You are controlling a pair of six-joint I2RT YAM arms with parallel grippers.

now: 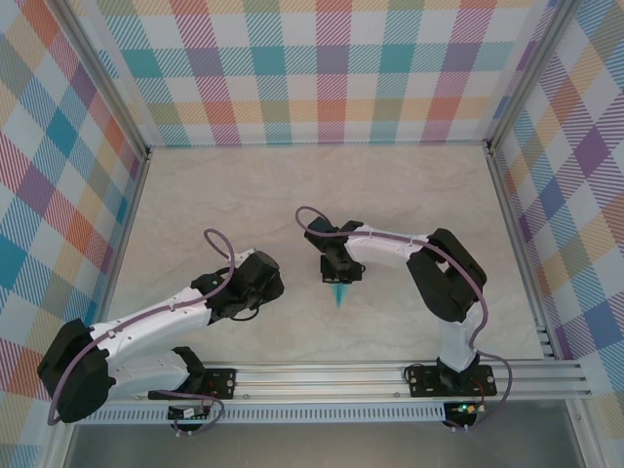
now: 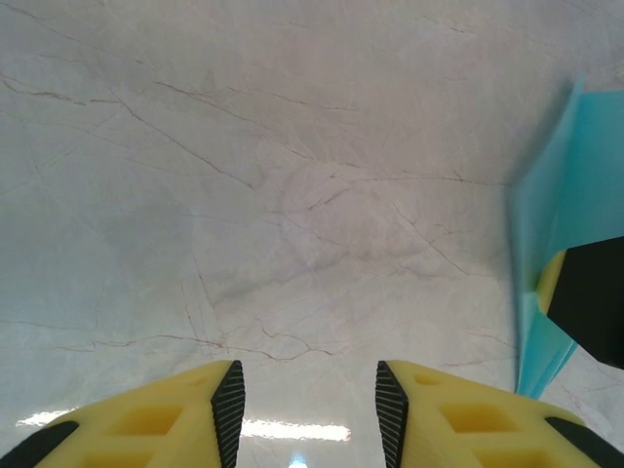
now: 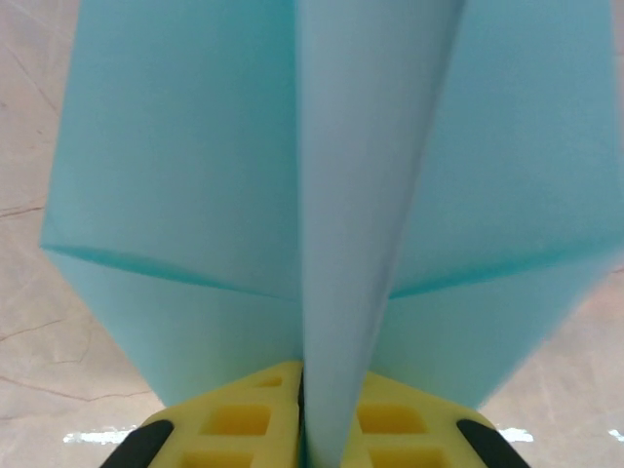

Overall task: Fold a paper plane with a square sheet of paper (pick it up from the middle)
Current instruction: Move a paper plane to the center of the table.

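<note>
Right end effector (image 3: pixel 304 395) pinches paper plane (image 3: pixel 185 175) ridge; overhead, its tip (image 1: pixel 339 296) protrudes.

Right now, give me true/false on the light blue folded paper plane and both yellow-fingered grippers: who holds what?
1. The right gripper is clamped on the central ridge of the light blue folded paper plane. True.
2. The plane lies released on the pale marble-look table. False: the right gripper holds it.
3. The left gripper is open with nothing between its fingers. True.
4. The left gripper pinches one wing of the plane. False: it hangs over bare table, apart from the plane, which sits at the right edge of the left wrist view.
</note>
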